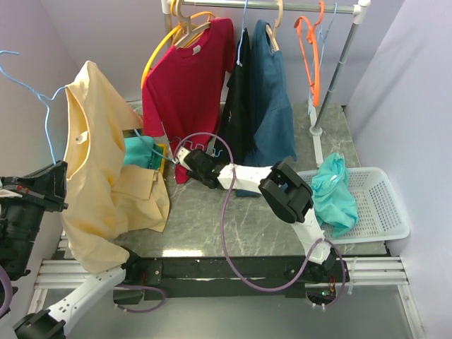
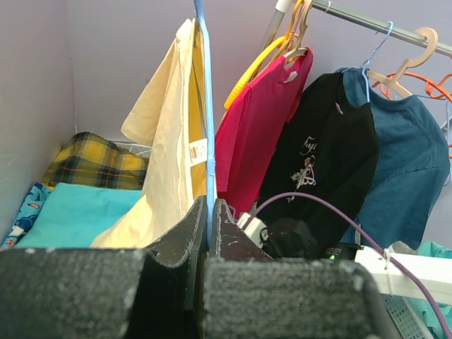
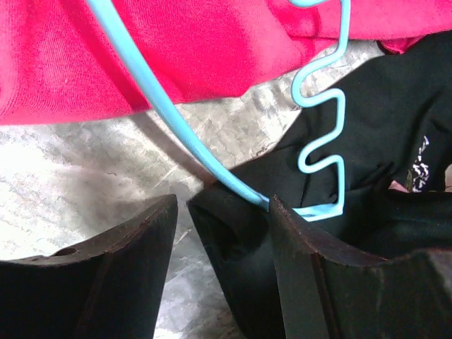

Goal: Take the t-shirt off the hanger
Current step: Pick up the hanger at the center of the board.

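Well, I judge this about halfway: the yellow t-shirt (image 1: 99, 176) hangs bunched on one side of the blue hanger (image 2: 207, 106), at my left, and the hanger's other end pokes bare toward the red shirt (image 1: 187, 78). My left gripper (image 2: 209, 226) is clamped on the hanger wire. My right gripper (image 3: 222, 212) has its fingers apart with the bare wire between them, not yet pinched. What's left is sliding the cloth off. The wall (image 1: 18, 134) crowds the left; open room lies over the table (image 1: 254, 226) toward the basket (image 1: 397, 229).
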Controlling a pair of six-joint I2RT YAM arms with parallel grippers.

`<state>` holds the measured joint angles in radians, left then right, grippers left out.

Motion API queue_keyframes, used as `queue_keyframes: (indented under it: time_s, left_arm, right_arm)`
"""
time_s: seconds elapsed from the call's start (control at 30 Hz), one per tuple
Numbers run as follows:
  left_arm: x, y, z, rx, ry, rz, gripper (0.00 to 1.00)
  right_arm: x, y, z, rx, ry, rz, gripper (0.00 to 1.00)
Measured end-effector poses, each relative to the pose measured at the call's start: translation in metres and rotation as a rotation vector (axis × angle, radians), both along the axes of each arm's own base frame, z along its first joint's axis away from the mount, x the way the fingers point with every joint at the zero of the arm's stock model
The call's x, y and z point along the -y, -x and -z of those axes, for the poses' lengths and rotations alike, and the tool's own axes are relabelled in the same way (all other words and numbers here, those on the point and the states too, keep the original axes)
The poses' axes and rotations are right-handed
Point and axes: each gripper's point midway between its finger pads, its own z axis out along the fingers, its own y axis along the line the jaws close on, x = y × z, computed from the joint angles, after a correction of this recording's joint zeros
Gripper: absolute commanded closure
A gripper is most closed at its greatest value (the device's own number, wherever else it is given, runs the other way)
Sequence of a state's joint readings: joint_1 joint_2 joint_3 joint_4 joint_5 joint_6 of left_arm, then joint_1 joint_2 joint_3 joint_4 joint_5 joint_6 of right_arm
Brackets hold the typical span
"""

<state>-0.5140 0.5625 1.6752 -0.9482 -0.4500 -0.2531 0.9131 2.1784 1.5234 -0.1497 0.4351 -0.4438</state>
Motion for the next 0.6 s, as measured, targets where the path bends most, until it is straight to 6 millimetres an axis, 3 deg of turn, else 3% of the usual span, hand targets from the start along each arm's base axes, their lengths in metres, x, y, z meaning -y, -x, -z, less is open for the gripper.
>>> queue_keyframes:
  time_s: [0.47,0.6]
  left_arm:
    - [-0.002,0.004,-0.001,0.010,0.006,0.001,0.99]
    - [-0.002,0.004,-0.001,0.010,0.005,0.001,0.99]
  right_arm:
    - [-0.007,-0.017,-0.002,0.100,0.000,0.005,0.45]
    - [-0.016,-0.023,-0.001,0.109,-0.006,-0.008,0.54]
